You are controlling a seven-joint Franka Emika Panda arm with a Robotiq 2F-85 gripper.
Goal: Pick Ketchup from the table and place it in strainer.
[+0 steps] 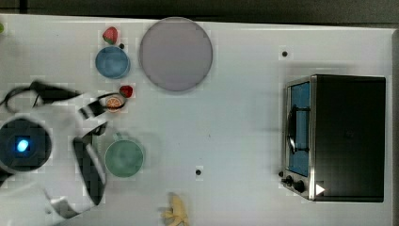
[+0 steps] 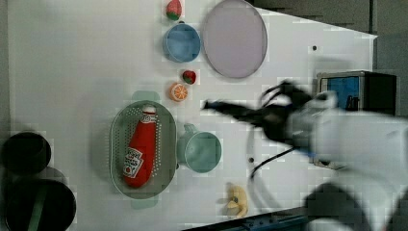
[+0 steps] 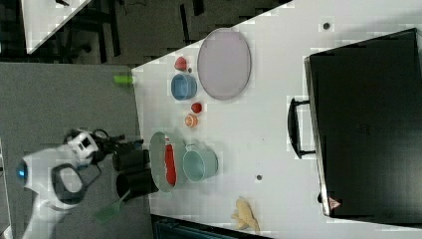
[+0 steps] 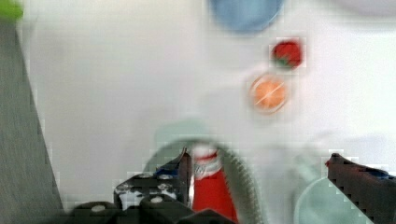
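The ketchup (image 2: 139, 151) is seen lying on its side inside the strainer (image 2: 166, 126), its pale cap turned toward the far end of the basket and its red base toward the near end in the left view; in the right view the same red body (image 3: 170, 164) is seen within the strainer (image 3: 157, 149), which sits just beside the green cup (image 2: 199, 150). The end effector (image 4: 259, 168) is held above the strainer with its jaws spread wide and nothing between them, one finger (image 4: 184, 165) being close to the bottle's neck in the wrist view and the other well off over the cup. From how things lie, the placing is judged to be done already. The bottle is judged to be light, of thin squeezable plastic that would give under a firm pinch, with a smooth, glossy and probably slippery skin, the labelled part perhaps offering a little more friction. It is not thought fragile, though hard pressure might force the cap. Were it to be taken up again, the labelled middle of the body would be the place to grip, across its narrow width, rather than the tapering neck, from which the jaws could slide off.
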